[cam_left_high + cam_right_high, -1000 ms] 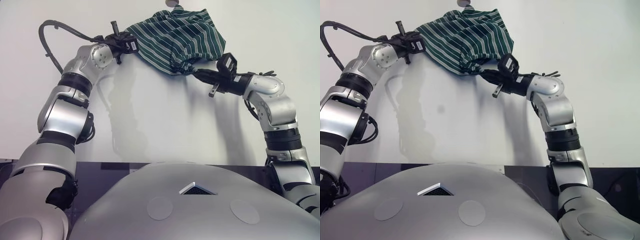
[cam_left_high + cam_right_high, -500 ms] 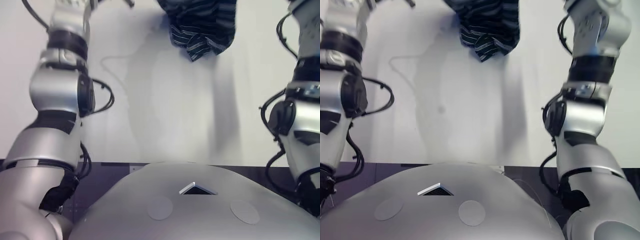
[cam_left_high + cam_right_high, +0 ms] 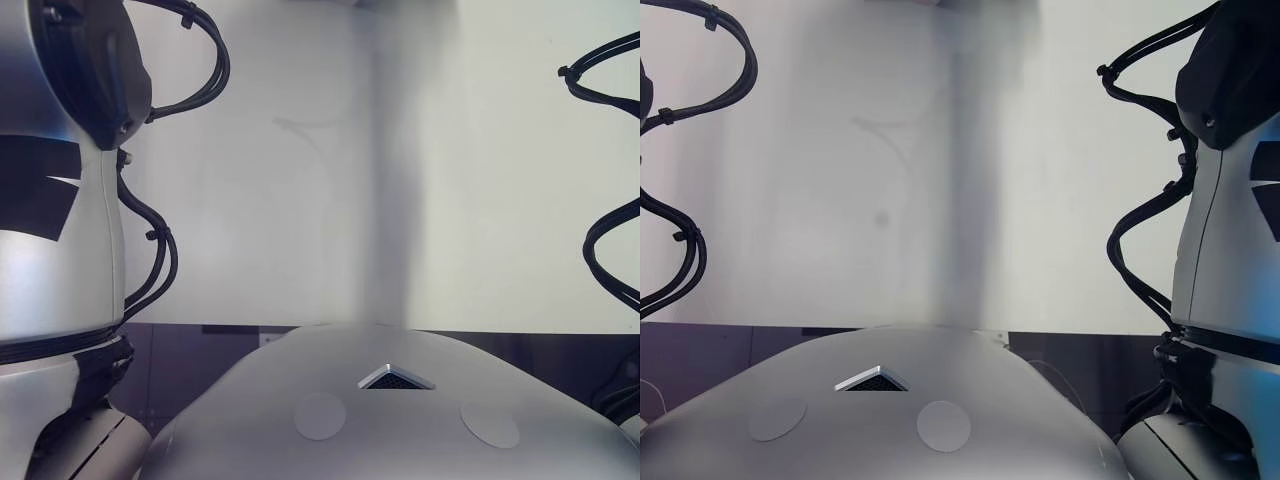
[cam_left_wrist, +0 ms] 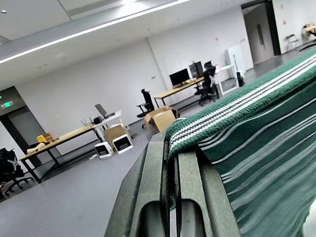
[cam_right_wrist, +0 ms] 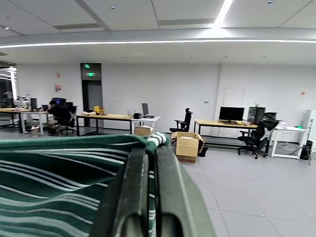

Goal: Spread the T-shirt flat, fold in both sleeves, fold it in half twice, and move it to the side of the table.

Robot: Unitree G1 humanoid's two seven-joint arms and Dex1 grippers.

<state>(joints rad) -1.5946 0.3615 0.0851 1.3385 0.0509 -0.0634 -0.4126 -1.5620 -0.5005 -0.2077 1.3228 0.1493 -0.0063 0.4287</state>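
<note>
1. T-shirt (image 4: 269, 148): green with white stripes, held high above the table (image 3: 300, 180), well clear of its top.
2. Left gripper (image 4: 172, 155): fingers pressed together, pinching the T-shirt's striped edge.
3. Right gripper (image 5: 150, 158): likewise clamped on an edge of the cloth.
4. Change: 1 second ago we held the T-shirt bunched low over the table. Both arms have since swung it up.
5. Meaning: we judge this a shake-out lift. Spreading flat is still pending, and all 4 folds remain.
</note>
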